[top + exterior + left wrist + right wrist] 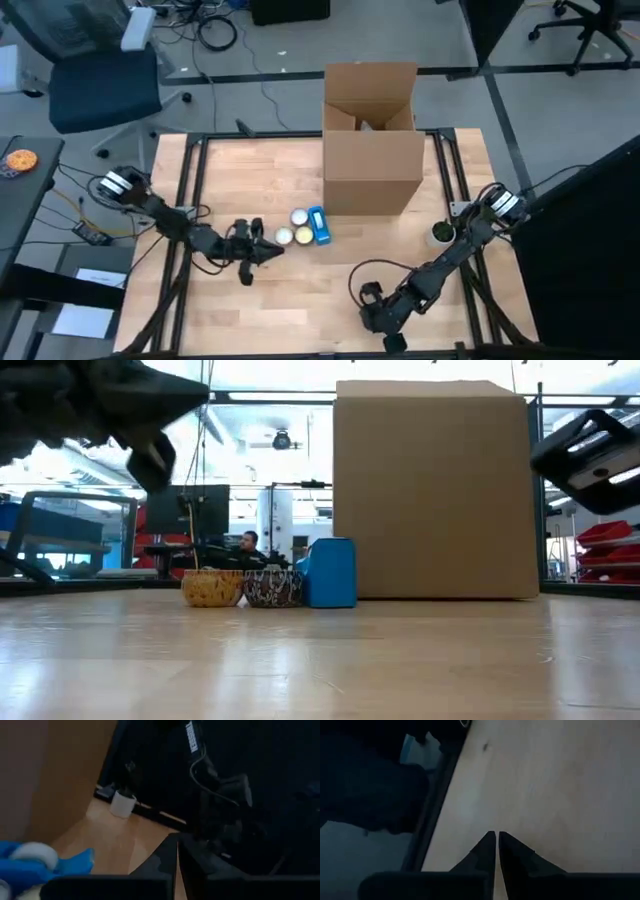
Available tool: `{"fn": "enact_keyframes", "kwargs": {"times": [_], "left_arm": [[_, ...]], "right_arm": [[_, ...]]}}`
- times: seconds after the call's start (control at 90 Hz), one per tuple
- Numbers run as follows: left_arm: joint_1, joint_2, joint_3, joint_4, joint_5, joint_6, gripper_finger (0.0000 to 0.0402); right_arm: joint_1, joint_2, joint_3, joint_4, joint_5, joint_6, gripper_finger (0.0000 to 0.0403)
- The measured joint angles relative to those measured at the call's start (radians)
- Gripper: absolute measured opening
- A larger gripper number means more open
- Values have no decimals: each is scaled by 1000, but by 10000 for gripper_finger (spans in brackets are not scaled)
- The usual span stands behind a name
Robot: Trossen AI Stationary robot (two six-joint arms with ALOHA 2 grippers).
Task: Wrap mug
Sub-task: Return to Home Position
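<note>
Three small patterned mugs [294,228] stand on their bases in a cluster on the wooden table, beside an upright blue box [318,225]. In the low view a yellow mug [212,588] and a black-and-white mug [272,588] show left of the blue box [330,572]. A white pot with a plant stands near the table's right edge. My left gripper [272,250] is shut and holds nothing, just left of and nearer than the cluster; its tips [178,851] point toward the table's right. My right gripper [392,338] is shut and holds nothing, near the table's front edge.
A tall open cardboard box [370,140] stands behind the mugs at the table's far middle. Black frame rails [190,180] run along the table's left and right sides. Bare wood lies between the two grippers. An office chair [100,80] stands beyond the far left corner.
</note>
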Motion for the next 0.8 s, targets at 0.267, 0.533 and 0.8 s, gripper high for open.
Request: {"fn": "enact_keyframes", "kwargs": {"times": [0.267, 0.533, 0.8], "left_arm": [[-53, -193, -4, -253, -108, 44, 0], [-52, -337, -5, -368, 12, 102, 0], [-39, -536, -5, -596, 12, 106, 0]], "right_arm": [[13, -205, -170, 156, 146, -25, 0], [7, -402, -454, 473, 155, -63, 0], [-55, -586, -696, 686, 128, -41, 0]]}}
